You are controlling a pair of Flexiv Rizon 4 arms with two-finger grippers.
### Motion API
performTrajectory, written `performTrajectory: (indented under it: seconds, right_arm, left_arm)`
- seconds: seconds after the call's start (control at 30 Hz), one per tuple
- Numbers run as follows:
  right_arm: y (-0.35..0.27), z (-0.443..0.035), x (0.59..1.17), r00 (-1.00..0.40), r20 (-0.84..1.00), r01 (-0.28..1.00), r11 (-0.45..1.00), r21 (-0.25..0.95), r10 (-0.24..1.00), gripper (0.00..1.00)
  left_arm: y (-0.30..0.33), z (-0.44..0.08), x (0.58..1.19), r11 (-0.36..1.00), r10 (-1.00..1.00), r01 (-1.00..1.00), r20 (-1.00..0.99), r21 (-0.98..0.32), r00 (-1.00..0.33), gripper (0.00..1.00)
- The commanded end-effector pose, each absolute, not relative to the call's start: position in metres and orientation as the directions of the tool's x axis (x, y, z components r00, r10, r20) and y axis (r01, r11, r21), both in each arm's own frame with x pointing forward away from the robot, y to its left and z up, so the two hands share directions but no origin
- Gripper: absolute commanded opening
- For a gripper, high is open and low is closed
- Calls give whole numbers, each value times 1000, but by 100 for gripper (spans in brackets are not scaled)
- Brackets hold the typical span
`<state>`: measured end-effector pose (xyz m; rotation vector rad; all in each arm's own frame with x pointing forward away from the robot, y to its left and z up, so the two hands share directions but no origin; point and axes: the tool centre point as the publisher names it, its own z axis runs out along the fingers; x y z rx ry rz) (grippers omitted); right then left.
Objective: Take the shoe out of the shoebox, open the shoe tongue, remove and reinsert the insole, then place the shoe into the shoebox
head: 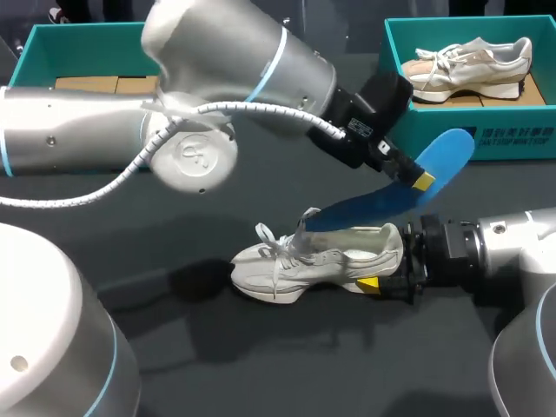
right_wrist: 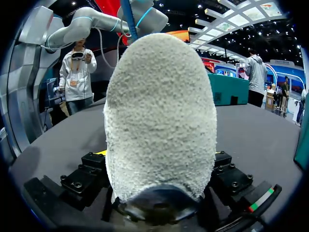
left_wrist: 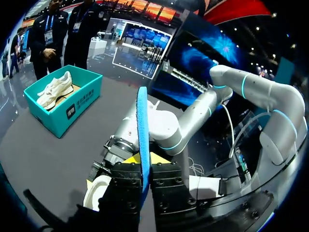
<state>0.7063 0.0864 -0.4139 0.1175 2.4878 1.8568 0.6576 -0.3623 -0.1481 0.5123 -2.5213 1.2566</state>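
A white shoe (head: 317, 259) stands on the dark table, toe toward the left. My right gripper (head: 389, 265), coming in from the right, is shut on its heel; in the right wrist view that fuzzy heel (right_wrist: 159, 116) fills the space between the fingers. My left arm reaches across from the left, and its gripper (head: 418, 177) is shut on a blue insole (head: 395, 198). The insole slants down, with its low end at the shoe's opening by the tongue. In the left wrist view the blue insole (left_wrist: 143, 135) stands edge-on between the fingers, above the shoe (left_wrist: 98, 192).
A teal shoebox (head: 434, 122) at the back right holds another pale shoe (head: 469, 62); that shoebox (left_wrist: 65, 104) also shows in the left wrist view. A second teal box (head: 39, 48) sits at the back left, partly behind my left arm.
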Motion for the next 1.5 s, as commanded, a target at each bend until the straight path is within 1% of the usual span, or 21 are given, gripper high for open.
performTrajectory:
  seconds: [0.03,0.2,0.33,0.83,0.93,1.17,1.5]
  right_arm:
    - [87,-416,704,-996,16,40,285,958,84,0]
    - [87,-416,704,-996,16,40,285,958,84,0]
    - [87,-416,704,-996,16,40,285,958,84,0]
    - [87,-416,704,-996,16,40,285,958,84,0]
    - [87,-416,704,-996,16,40,285,958,84,0]
    - [87,-416,704,-996,16,40,285,958,84,0]
    - [87,-416,704,-996,16,40,285,958,84,0]
  left_arm:
    - [-340,-135,640,388,-166,-504,480,-771,-862,0]
    - [-327,-106,626,267,-140,-559,542,-785,-829,0]
    - [-315,-79,627,165,-95,-623,617,-765,-782,0]
    - [-315,-79,627,165,-95,-623,617,-765,-782,0]
    - [-301,-76,619,112,-78,-625,621,-772,-780,0]
    - [-274,-70,616,45,-42,-613,611,-789,-790,0]
    - [-248,-60,618,5,-8,-624,624,-781,-781,0]
